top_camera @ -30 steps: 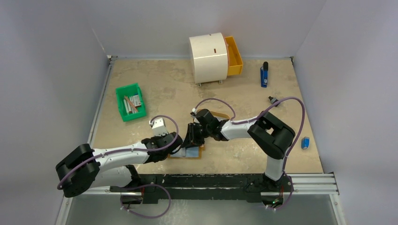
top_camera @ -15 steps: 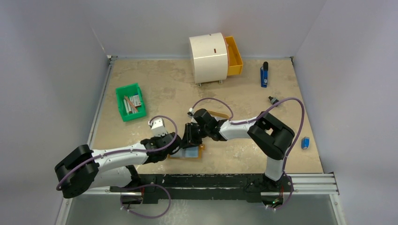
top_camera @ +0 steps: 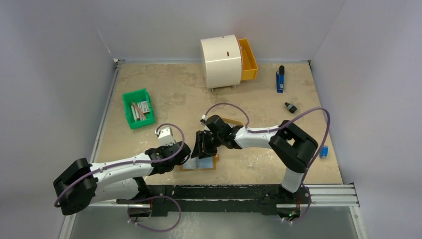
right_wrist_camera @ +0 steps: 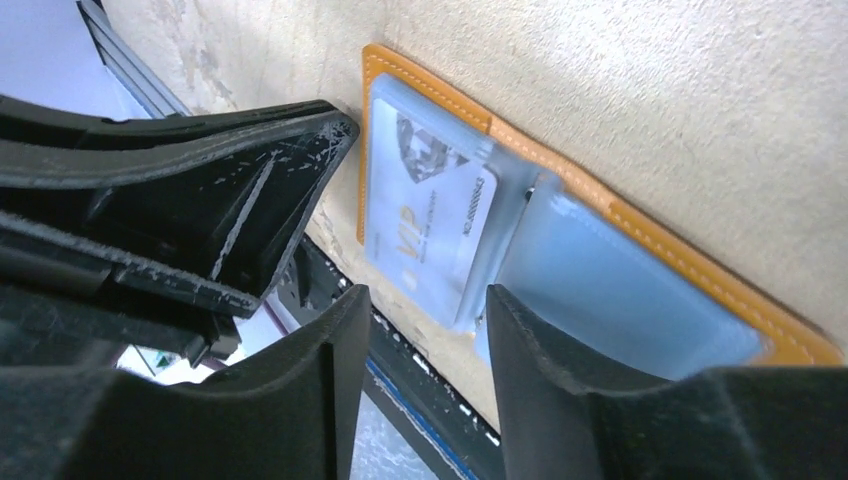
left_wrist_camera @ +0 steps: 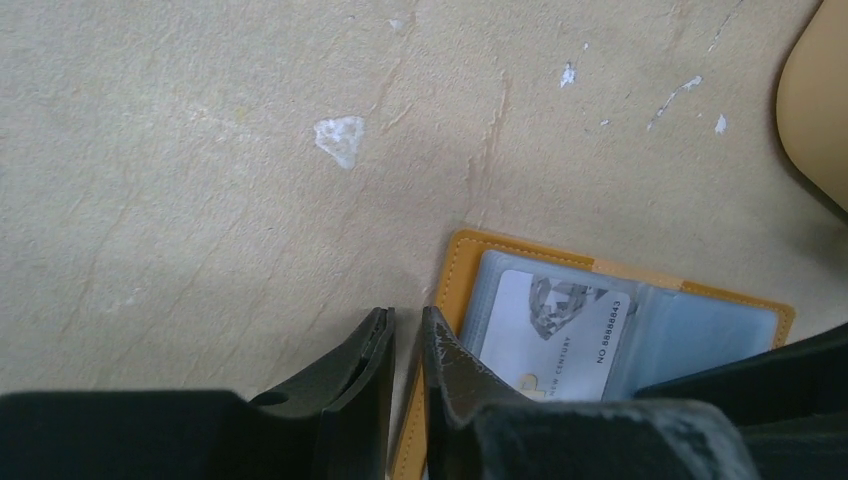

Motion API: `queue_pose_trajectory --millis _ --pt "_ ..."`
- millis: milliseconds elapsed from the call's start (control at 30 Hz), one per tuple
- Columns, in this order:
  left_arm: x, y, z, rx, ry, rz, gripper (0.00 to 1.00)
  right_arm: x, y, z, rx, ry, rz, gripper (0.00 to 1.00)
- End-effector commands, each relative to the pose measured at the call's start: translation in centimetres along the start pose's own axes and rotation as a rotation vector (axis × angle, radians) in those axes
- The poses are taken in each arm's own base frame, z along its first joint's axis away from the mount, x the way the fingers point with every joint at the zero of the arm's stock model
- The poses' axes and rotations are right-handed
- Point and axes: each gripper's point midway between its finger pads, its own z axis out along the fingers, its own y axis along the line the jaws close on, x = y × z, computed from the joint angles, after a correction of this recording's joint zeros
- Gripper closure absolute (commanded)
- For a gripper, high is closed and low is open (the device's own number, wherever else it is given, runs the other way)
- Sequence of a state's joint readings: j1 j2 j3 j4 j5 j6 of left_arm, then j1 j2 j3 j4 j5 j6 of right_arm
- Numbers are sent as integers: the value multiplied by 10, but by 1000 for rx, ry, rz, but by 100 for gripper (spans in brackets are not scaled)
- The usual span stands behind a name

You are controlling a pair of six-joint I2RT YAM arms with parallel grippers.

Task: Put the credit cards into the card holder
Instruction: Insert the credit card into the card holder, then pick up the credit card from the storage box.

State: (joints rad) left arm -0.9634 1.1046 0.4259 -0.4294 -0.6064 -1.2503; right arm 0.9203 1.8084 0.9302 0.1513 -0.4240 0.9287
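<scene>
Insertion step: steadying card holder (left_wrist_camera: pixel 455 270) at left edge with near-closed left gripper (left_wrist_camera: pixel 405 340), straddling partly sleeved credit card (right_wrist_camera: pixel 430 230) with open right gripper (right_wrist_camera: pixel 425 297); next probably calls for pushing home.

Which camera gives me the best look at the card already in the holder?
Right wrist: the card lies nearly whole in the open card holder, VIP print readable. Left wrist shows it too, but the left gripper hides its lower part. Top external gives only a small pale patch.
</scene>
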Motion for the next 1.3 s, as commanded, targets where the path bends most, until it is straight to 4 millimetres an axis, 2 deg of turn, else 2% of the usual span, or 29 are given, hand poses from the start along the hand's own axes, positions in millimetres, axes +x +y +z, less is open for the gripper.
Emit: queue_pose_trajectory --millis 0,100,233,333,433,600,733,900,1100,1267 --pt "-7 8 -7 -20 -24 -18 82 -13 25 -27 5 -64 -65 48" --pt "-17 7 -13 -19 -47 -24 78 -17 27 -44 49 -89 -98 48" --pt "-32 4 -23 -8 -84 -33 71 -19 16 -77 139 -178 -122 50" --pt "-45 -9 -35 74 -110 -56 63 -14 -17 -94 240 -253 -98 54" --pt "-58 -23 -48 175 -138 -77 49 -18 -37 -112 265 -364 -64 56" --pt "-79 -41 -69 311 -193 -107 32 -62 -46 -152 186 -571 63 56" --pt "-86 -42 -75 330 -215 -110 28 -99 -49 -171 174 -676 105 52" --pt "-79 -43 -71 310 -185 -81 27 -130 -66 -162 239 -665 174 41" --pt "-72 -37 -67 279 -162 -72 27 -149 -75 -138 237 -618 206 47" --pt "-69 -34 -66 276 -157 -74 27 -151 -80 -119 225 -564 206 46"
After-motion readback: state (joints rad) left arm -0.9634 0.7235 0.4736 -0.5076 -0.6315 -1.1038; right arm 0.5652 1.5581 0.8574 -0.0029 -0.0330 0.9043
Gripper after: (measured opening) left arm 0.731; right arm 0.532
